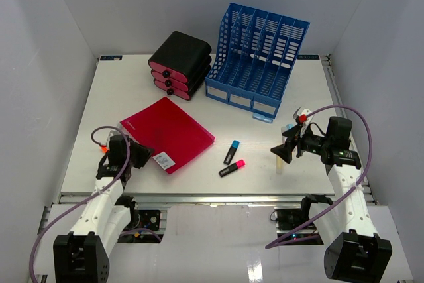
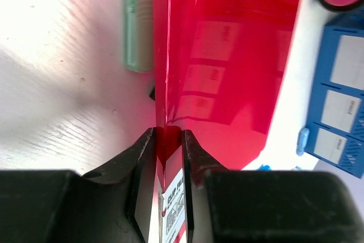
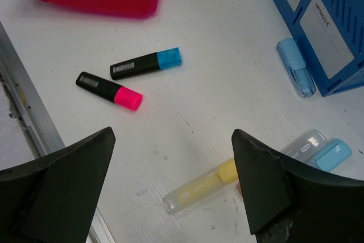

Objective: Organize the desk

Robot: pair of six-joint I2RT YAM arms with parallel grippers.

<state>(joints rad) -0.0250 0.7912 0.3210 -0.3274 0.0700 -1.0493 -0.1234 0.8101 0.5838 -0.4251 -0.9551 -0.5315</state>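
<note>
Left gripper point(image 2: 169, 155) pinched narrow on the near edge of the red folder point(image 2: 227, 55); right gripper point(image 3: 172, 140) spread wide, holding nothing, above yellow highlighter point(image 3: 199, 189) on desk point(image 3: 227, 32).

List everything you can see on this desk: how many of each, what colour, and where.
desk: 1, white, under everything
drawers: 1 unit, black with pink fronts, far left of centre
rack: 1, blue, far side, right of the drawers
folder: 1, red, near left, one edge gripped
blue-cap highlighter: 1, black body, near centre
pink-cap highlighter: 1, black body, beside the blue-cap one
light blue highlighter: 1, at the rack's foot
yellow highlighter: 1, clear and yellow, near right
grey highlighter: 1, light blue cap, near right
green pen: 1, pale green, beside the folder's edge
left hand: 1, black, shut on the folder
right hand: 1, black, open, near the yellow highlighter
</note>
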